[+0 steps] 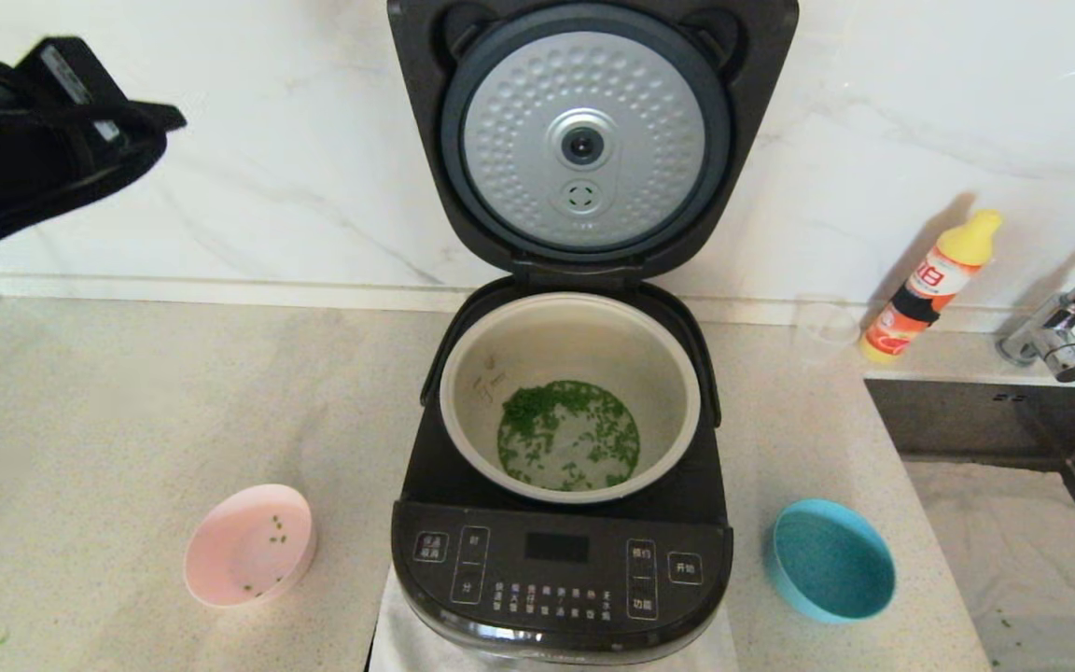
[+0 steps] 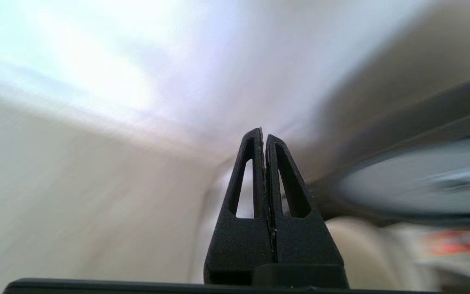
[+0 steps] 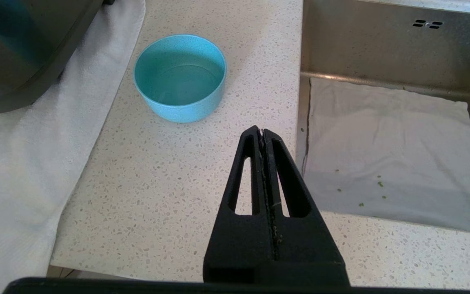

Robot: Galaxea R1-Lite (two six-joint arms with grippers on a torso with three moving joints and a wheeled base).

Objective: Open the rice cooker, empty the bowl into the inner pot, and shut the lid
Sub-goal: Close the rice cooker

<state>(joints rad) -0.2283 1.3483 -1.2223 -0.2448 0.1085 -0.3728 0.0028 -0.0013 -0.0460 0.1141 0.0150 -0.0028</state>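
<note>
Green bits are held in the inner pot (image 1: 570, 397); the lid (image 1: 584, 140) is raised. Left gripper (image 2: 264, 134) and right gripper (image 3: 262, 132) fingers are clenched empty.

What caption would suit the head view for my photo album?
Rice cooker with lid open, green bits in the inner pot, left end effector raised beside it.
</note>
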